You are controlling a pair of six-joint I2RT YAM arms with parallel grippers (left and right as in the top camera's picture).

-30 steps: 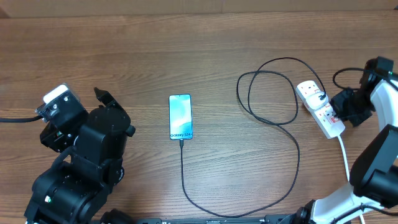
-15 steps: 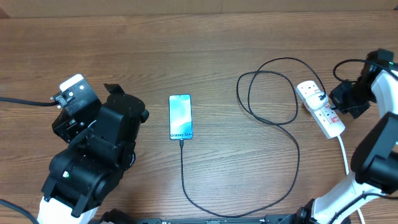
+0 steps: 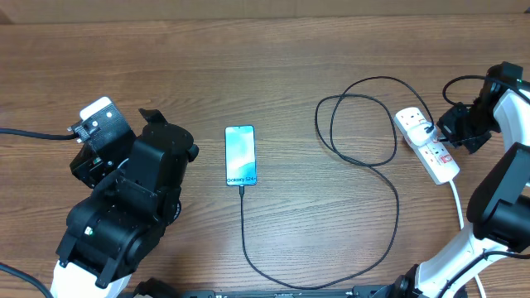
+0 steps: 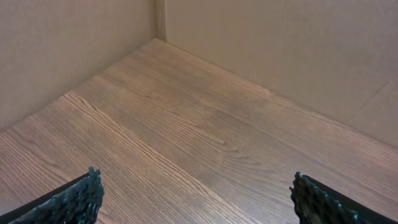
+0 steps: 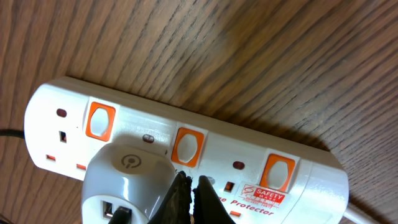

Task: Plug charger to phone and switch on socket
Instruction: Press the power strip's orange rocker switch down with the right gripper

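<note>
**Overhead:** The phone (image 3: 240, 156) is lying screen-up in the middle of the worktop (image 3: 248, 66). The charger (image 3: 243, 219) is running from the phone's lower end in long loops across to the socket (image 3: 439, 161) near the right edge. The tip looks seated in the phone, though it is too small to be sure. The right hand (image 3: 445, 136) is reaching in over the socket. The left arm (image 3: 124, 207) is standing well apart from all three things.

**Left wrist:** The left hand (image 4: 196, 202) is hanging with its fingers wide apart, gripping nothing and looking out over bare wood towards two plain walls.

**Right wrist:** The right hand's fingers are pinched together and holding nothing. Their tips are pointing at the lower edge of the middle switch (image 5: 187, 147), just beside the white adapter (image 5: 127, 180). Whether they are touching the strip cannot be told.

The step in hand appears to be pressing that switch, which seems to serve the adapter's outlet. Several things could go wrong from here:
- The narrow tips are sitting low on the rocker, so a push could skid onto the adapter or the strip's body and leave the switch unthrown.
- The strip is lying loose, so a slanted push could slide it across the worktop.
- That slide could drag the charger and tug its tip out of the phone.
- Drifting sideways could throw a neighbouring switch instead.
</note>
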